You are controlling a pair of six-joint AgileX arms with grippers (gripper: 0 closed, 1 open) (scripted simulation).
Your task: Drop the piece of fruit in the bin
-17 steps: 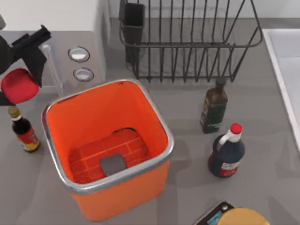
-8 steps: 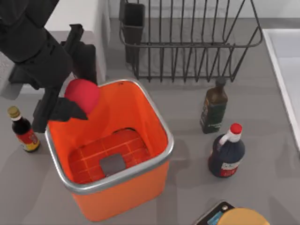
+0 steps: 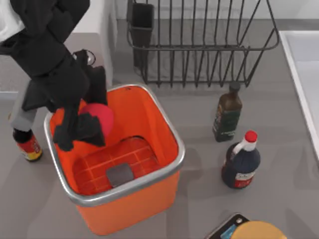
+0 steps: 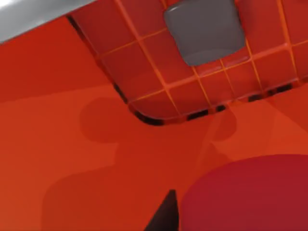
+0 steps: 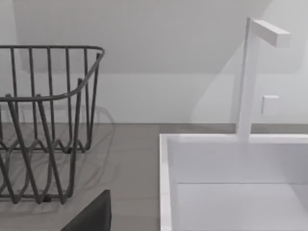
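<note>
Since half a second ago: left pincer [image 3: 87, 122] moved from over the bin's [image 3: 149, 199] far-left rim to inside its opening, lower and nearer the middle; piece of fruit [image 3: 99, 119] carried along with it. A second ago both well outside the bin, past its left rim. Small sauce bottle [image 3: 27, 147] left of the bin now partly covered by the arm.

Piece of fruit: roundish red ball, no long axis to tell, no facing to tell.

Fruit sits between the black fingers [image 3: 82, 130] of the left pincer, closed around it, held clear above the bin's gridded floor, near the bin's left wall. In the left wrist view, fruit [image 4: 250, 192] close to the lens, one dark fingertip [image 4: 166, 214] just beside it, grey square [image 4: 204, 29] on the bin floor [image 4: 144, 72] beyond.

Right of the bin on the worktop [image 3: 279, 199]: dark green bottle [image 3: 227, 113], red-capped dark bottle [image 3: 241, 162] nearer the front. Black wire rack [image 3: 199, 45] behind the bin.

Right wrist view: rack [image 5: 43, 120], white sink [image 5: 231, 178], white tap [image 5: 255, 72]. Right pincer's opening cannot be told.
</note>
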